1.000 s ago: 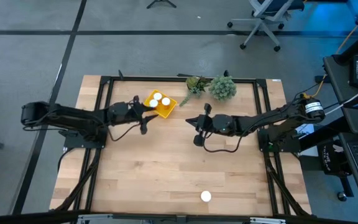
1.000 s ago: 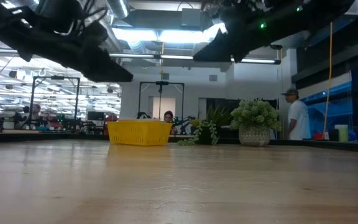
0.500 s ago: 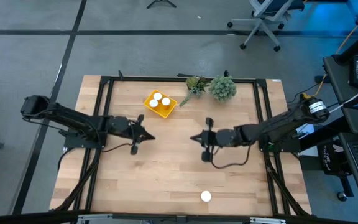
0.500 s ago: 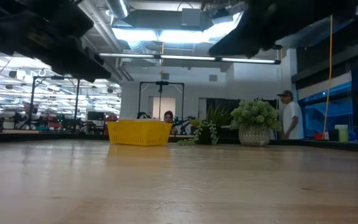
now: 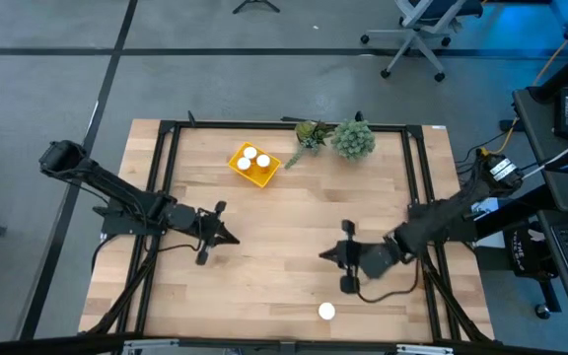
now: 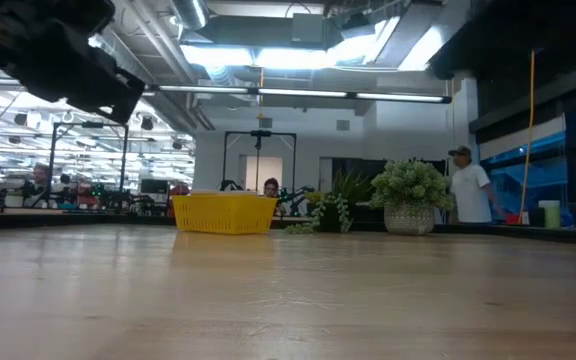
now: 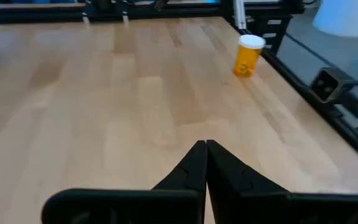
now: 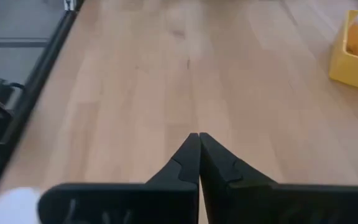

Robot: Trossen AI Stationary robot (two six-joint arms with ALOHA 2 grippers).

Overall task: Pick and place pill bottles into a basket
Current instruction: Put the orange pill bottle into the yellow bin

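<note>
I see three bottles (image 5: 254, 158) in the basket (image 5: 242, 175) at 11 o'clock; the last bottle (image 5: 326, 312) stands alone near 6. My right gripper (image 5: 323, 254), fingers pinched together and empty, is nearer, the bottle at its 6 o'clock. The left gripper (image 5: 235, 240) is likewise closed, empty and farther away.

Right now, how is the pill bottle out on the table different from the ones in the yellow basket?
The lone pill bottle stands by itself on the bare wood near the table's front edge, while three bottles in the basket sit bunched together inside the yellow basket near the back. The lone one stands close to the shut right gripper; the basket ones have no gripper near them. All have round white caps.
</note>
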